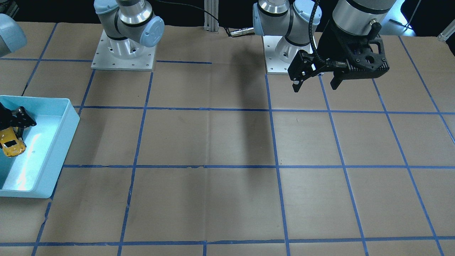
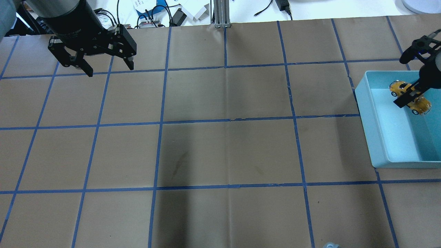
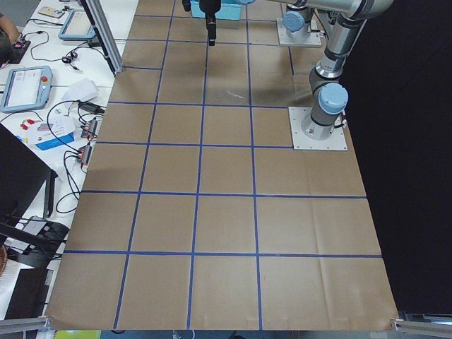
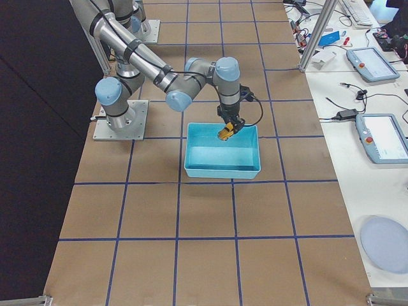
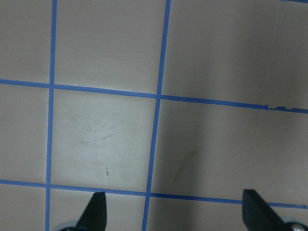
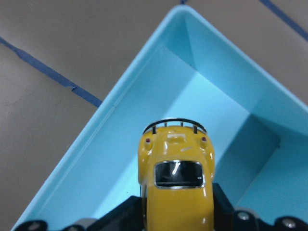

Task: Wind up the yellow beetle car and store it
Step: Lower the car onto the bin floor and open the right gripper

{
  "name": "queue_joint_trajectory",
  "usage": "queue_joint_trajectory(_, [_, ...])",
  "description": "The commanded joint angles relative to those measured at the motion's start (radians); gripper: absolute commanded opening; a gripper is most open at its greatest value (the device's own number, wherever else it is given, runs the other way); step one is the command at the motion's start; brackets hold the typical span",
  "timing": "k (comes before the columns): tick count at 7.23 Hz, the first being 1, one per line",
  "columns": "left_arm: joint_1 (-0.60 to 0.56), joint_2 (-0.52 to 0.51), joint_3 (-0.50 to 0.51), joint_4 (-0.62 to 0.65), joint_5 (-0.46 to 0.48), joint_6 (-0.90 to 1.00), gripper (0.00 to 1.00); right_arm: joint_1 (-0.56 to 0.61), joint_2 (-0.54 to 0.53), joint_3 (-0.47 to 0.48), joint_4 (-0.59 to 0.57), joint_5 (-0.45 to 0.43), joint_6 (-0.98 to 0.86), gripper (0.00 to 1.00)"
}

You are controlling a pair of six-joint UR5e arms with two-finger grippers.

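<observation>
The yellow beetle car point(image 6: 175, 187) is a small glossy toy with dark windows. My right gripper point(image 6: 175, 214) is shut on it, a finger on each side. It holds the car above the light blue bin point(image 6: 144, 96), near one corner. The car does not touch the bin floor. The car also shows in the overhead view point(image 2: 422, 106), the front view point(image 1: 12, 144) and the right side view point(image 4: 225, 132). My left gripper point(image 2: 110, 70) is open and empty, above the table far from the bin. It also shows in the front view point(image 1: 314, 87) and its own wrist view point(image 5: 173, 207).
The bin point(image 2: 365, 117) stands well in from the table's edge on my right side. Brown paper with a blue tape grid point(image 2: 227, 120) covers the table. The arm bases point(image 1: 124, 53) stand at the robot's side. Cables and devices lie beyond the far edge point(image 2: 165, 13).
</observation>
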State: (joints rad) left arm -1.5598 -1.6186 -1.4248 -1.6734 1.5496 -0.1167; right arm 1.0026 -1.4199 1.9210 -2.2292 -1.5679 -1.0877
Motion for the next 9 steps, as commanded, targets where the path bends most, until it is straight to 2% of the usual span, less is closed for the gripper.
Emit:
queue_joint_trajectory(1, [0.000, -0.029, -0.006, 0.011, -0.002, 0.000, 1.00, -0.036, 0.033, 0.023, -0.003, -0.006, 0.254, 0.07])
queue_joint_trajectory(3, [0.006, -0.024, -0.006, 0.029, -0.009, 0.002, 1.00, -0.096, 0.102, 0.038, -0.004, -0.008, 0.342, 0.09])
queue_joint_trajectory(6, [0.006, -0.006, -0.016, 0.038, 0.012, 0.005, 1.00, -0.110, 0.122, 0.067, -0.013, -0.014, 0.393, 0.13])
queue_joint_trajectory(7, [0.006, -0.003, -0.022, 0.034, 0.012, 0.005, 1.00, -0.110, 0.127, 0.066, -0.017, -0.014, 0.394, 0.19])
queue_joint_trajectory(8, [0.007, -0.012, -0.014, 0.044, 0.010, 0.005, 1.00, -0.110, 0.140, 0.066, -0.027, -0.015, 0.400, 0.36])
queue_joint_trajectory(9, [0.006, -0.007, -0.019, 0.046, 0.010, 0.005, 1.00, -0.108, 0.154, 0.062, -0.029, -0.012, 0.405, 0.68])
